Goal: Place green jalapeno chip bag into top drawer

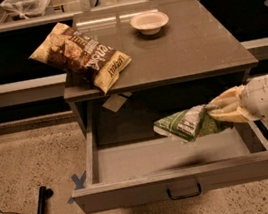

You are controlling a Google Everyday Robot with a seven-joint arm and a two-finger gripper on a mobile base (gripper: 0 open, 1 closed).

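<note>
Gripper reaching in from right edge of frame, fingers clamping right end of green jalapeno chip bag. Bag hanging roughly level above right half of top drawer. Drawer standing open at lower centre, loop handle facing front. Brown-and-yellow chip bag overhanging table edge, upper left. White bowl sitting at upper centre.

1 cam, high front, looks down on top drawer, table; jaws grip green bag at right.
</note>
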